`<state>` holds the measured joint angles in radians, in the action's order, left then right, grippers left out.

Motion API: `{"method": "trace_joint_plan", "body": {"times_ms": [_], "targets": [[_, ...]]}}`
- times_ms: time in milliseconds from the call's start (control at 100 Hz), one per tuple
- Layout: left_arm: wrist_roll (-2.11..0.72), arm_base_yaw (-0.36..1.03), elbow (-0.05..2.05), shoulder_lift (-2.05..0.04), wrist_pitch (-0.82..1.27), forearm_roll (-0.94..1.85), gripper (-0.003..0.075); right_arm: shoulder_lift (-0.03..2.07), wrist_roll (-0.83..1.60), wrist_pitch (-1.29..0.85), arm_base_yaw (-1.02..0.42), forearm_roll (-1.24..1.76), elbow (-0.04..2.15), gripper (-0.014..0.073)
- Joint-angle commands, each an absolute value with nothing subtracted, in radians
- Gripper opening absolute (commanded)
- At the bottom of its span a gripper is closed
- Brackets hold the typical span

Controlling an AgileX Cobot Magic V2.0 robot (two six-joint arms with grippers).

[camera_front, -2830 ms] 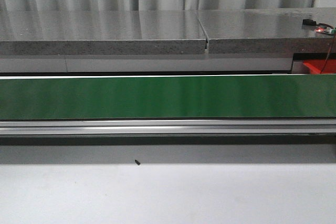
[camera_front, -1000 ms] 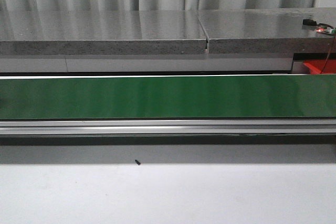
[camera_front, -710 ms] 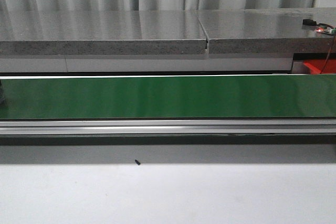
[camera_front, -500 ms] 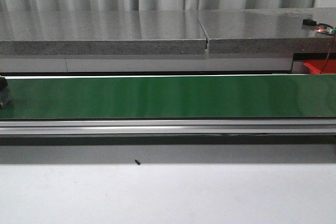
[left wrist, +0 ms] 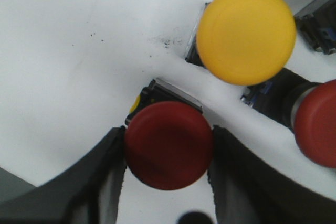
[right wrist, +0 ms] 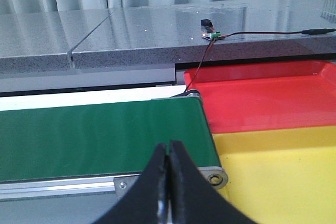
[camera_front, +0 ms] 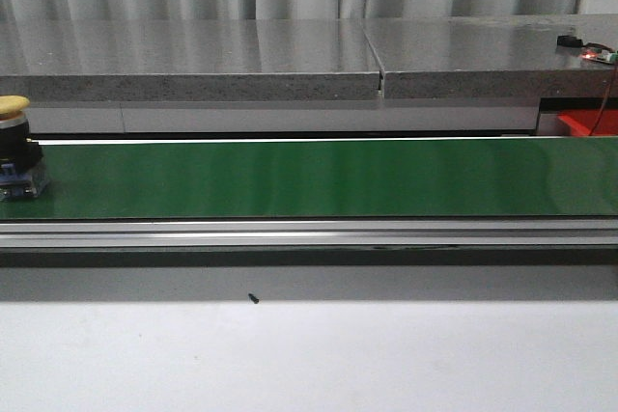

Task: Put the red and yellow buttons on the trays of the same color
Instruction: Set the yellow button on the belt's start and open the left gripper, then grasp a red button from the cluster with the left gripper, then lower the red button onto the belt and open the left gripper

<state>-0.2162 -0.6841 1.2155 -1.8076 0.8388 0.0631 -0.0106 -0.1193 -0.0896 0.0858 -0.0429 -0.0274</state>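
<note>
We have a red button [left wrist: 169, 145] sitting between the left gripper's [left wrist: 167, 182] two fingers [left wrist: 100, 182] in the left wrist view. The fingers stand apart on either side of its round cap, close against the rim, but we cannot tell whether they press it, so we read the gripper as spread and not yet holding. The button looks like a hard plastic push switch: a smooth domed cap over a dark blocky base. We judge it light and stiff, not fragile, but the glossy rounded cap is likely to slip, so we would rather take hold lower, on the squarer base or the collar under the cap.

Just beside it on the white surface [left wrist: 79, 51] stand a yellow button [left wrist: 245, 34] and a second red button [left wrist: 317, 124], near enough that closing fingers could nudge them.

In the front view another yellow-capped button [camera_front: 15, 147] stands upright on the green belt [camera_front: 319, 178] at its far left end.

At the belt's other end, the right wrist view shows the red tray [right wrist: 273, 100] and the yellow tray [right wrist: 283, 171] side by side, touching. The right gripper [right wrist: 169, 182] hangs before them with its fingers pressed together, holding nothing.
</note>
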Motion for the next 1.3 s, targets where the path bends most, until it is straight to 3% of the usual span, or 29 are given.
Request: {"method": "trace_joint_plan", "body": {"times_ms": [0, 680, 950, 1290], "targets": [[-0.219, -0.685, 1.237, -1.765, 0.824, 0.076, 0.0197, -0.031, -0.113, -0.015, 0.090, -0.053, -0.013, -0.0068], [-0.302, -0.660, 1.246, -1.467, 0.993, 0.105, 0.0188, -0.031, -0.113, -0.015, 0.090, -0.053, -0.013, -0.0068], [-0.302, -0.507, 1.250, -1.414, 1.003, 0.100, 0.0188, -0.031, -0.113, -0.015, 0.090, -0.053, -0.013, -0.0068], [-0.298, -0.279, 1.298, -1.514, 0.980, 0.091, 0.0188, -0.031, -0.113, -0.015, 0.090, -0.053, -0.013, -0.0068]]}}
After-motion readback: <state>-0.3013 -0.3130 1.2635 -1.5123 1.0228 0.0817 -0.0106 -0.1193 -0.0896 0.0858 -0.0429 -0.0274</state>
